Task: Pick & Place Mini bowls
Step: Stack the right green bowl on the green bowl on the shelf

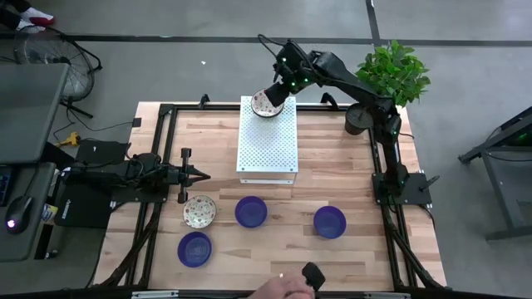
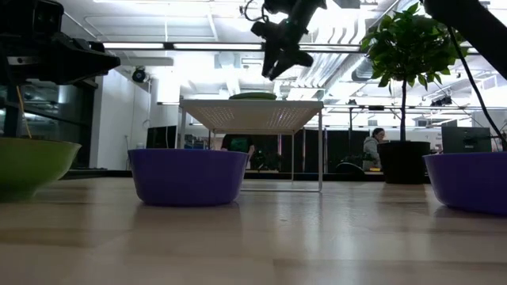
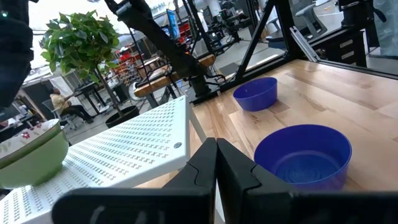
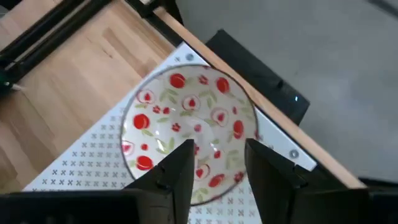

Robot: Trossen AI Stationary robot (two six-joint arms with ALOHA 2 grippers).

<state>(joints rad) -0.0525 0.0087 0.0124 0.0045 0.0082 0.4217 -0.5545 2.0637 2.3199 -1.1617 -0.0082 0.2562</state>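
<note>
The left gripper (image 1: 199,174) is held well above the left side of the wooden table (image 1: 332,149), pointing toward the middle; in its own wrist view the two dark fingers (image 3: 214,165) lie pressed together with nothing between them. Just in front of it, toward the near edge, sits a floral bowl (image 1: 199,210), white with red and green speckles. Nearer the edge again is a blue bowl (image 1: 194,248), and to the right of the floral one a second blue bowl (image 1: 250,211) stands close beside it. A third blue bowl (image 1: 329,222) sits farther right, apart from the others.

At the table's middle a white perforated stand (image 1: 267,145) rises on thin legs. On its far end sits another floral bowl (image 1: 268,104), upright, near the far corner. The right gripper (image 1: 283,87) hovers directly over this bowl; the right wrist view shows its fingers (image 4: 177,171) spread apart above the bowl's inside, gripping nothing. In the low view the gripper hangs clear above the stand's top.

A potted plant (image 1: 391,75) stands at the far right corner of the table. A person's hand (image 1: 278,288) shows at the near edge
</note>
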